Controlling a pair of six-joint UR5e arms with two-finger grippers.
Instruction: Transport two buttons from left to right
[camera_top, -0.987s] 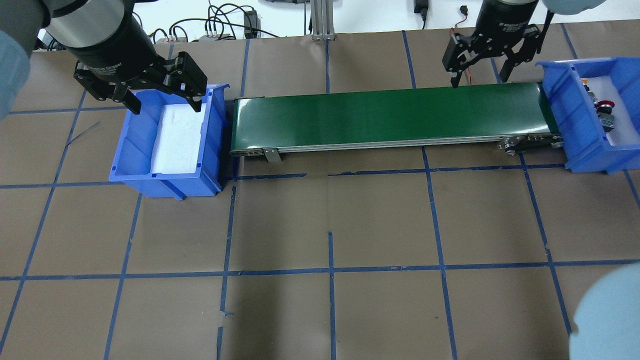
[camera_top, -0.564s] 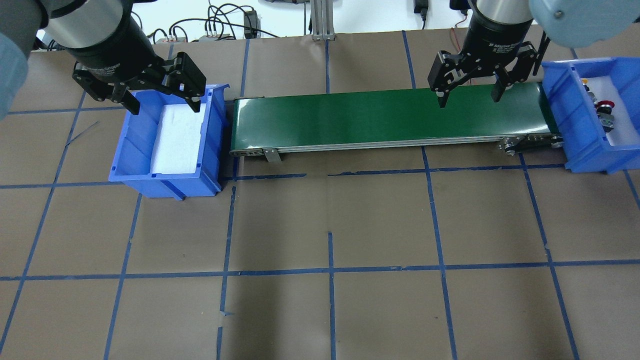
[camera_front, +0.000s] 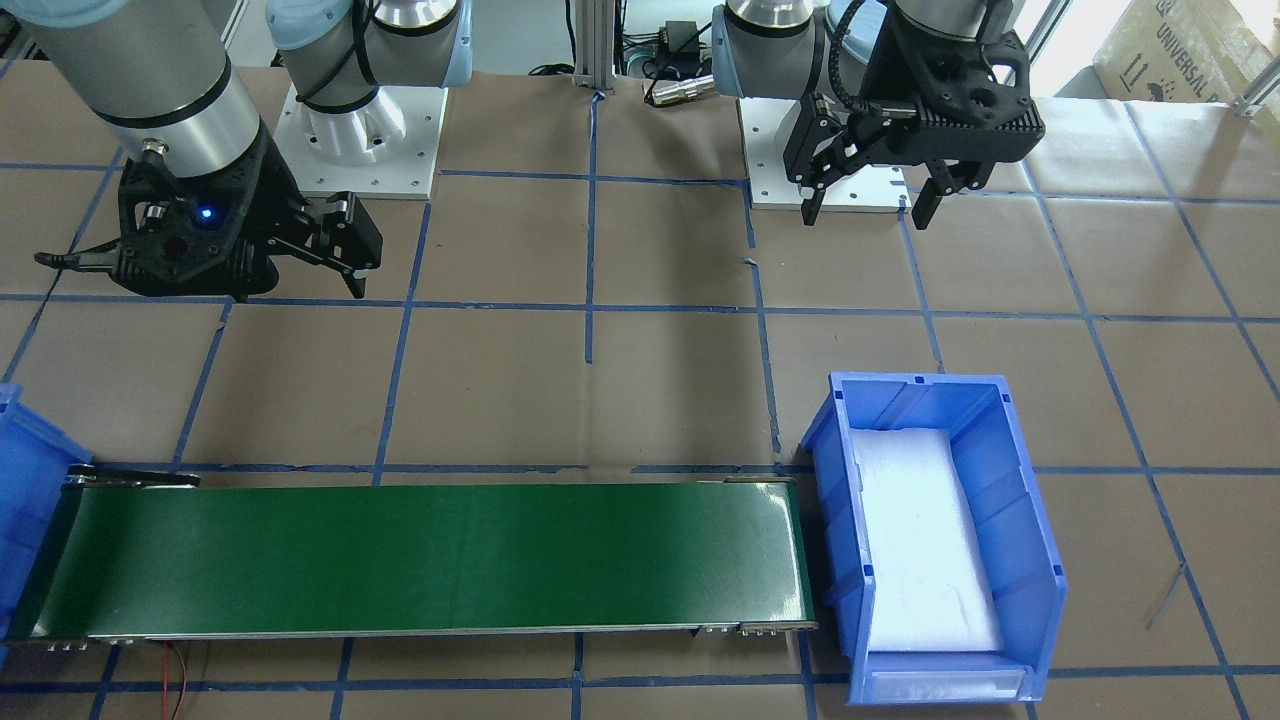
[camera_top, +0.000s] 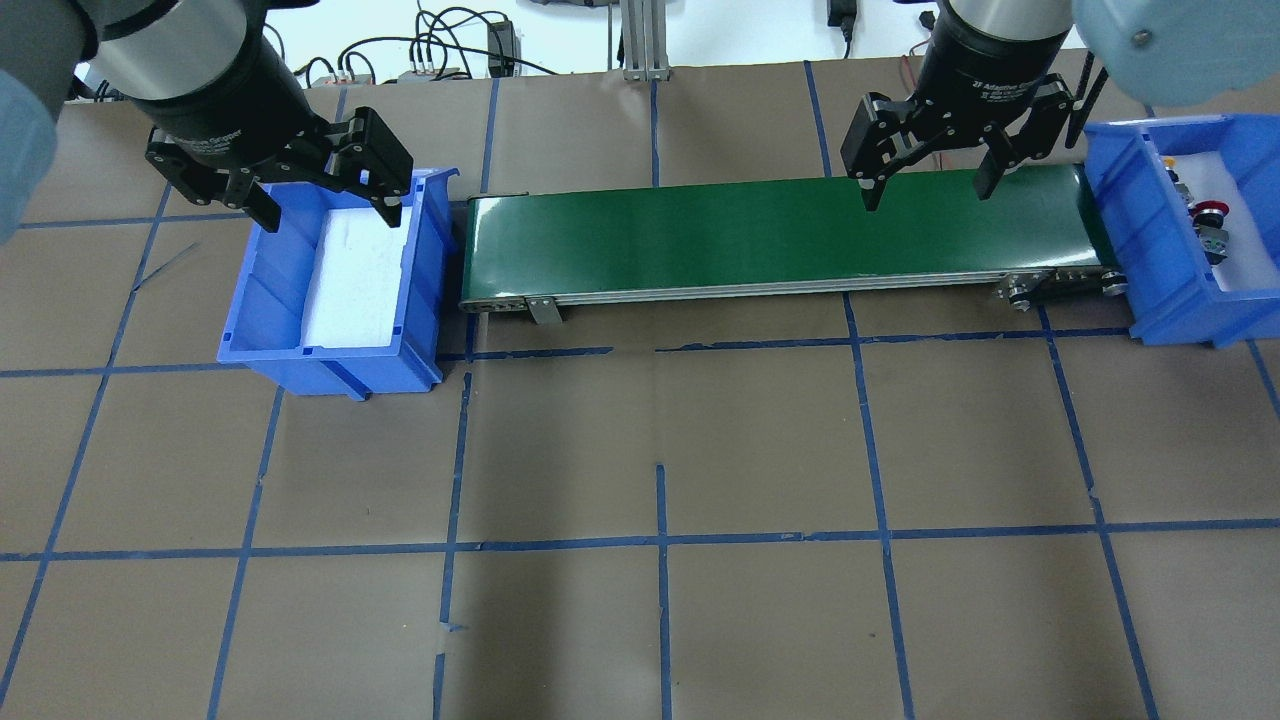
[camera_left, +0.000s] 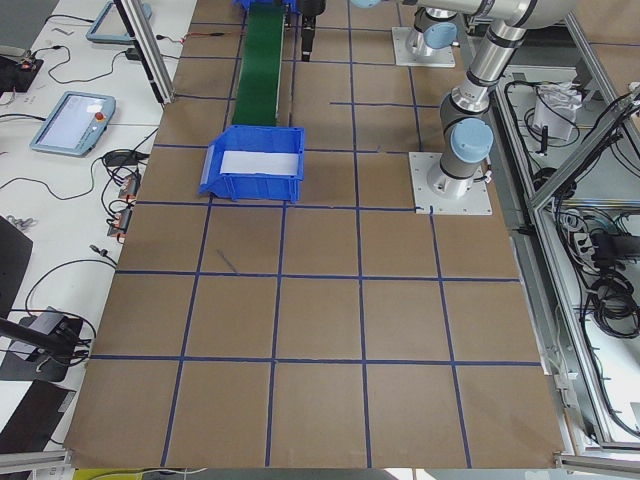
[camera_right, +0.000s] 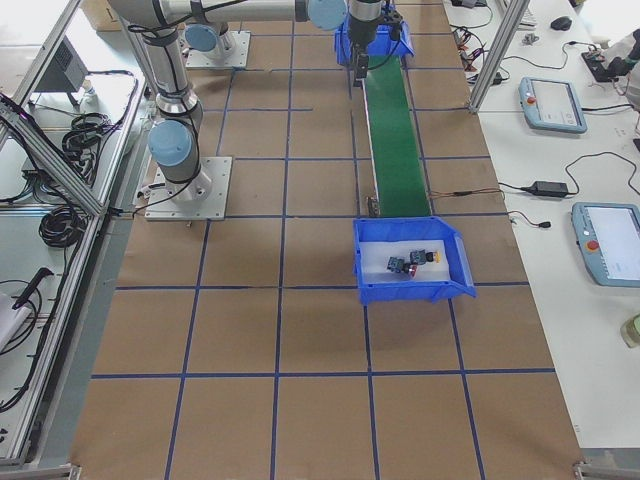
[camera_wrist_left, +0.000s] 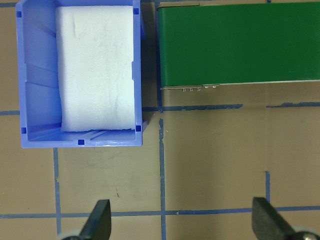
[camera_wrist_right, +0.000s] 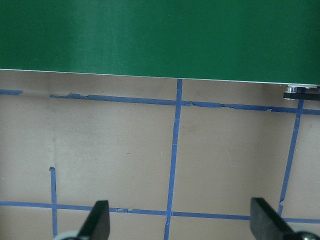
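Observation:
Both buttons lie in the blue right bin (camera_top: 1180, 320) on white foam. The red-capped button (camera_top: 1212, 208) is near the middle, and the yellow button (camera_top: 1170, 162) is further back. In the exterior right view they (camera_right: 412, 262) lie close together. My right gripper (camera_top: 925, 195) is open and empty above the bare table on my side of the green conveyor belt (camera_top: 770, 235). My left gripper (camera_top: 328, 212) is open and empty above the bare table on my side of the blue left bin (camera_top: 330, 355), which holds only white foam. Both wrist views show wide-open gripper fingers: left (camera_wrist_left: 182, 220), right (camera_wrist_right: 181, 220).
The belt runs between the two bins, on a table covered in brown paper with a grid of blue tape. The robot bases stand on white plates (camera_front: 360, 130) on the robot's side. Cables lie beyond the table's far edge (camera_top: 440, 50).
My right gripper has moved left from behind the belt's right end, near the right bin, to above the bare table on my side of the belt. It has stayed open. The left gripper has not moved.

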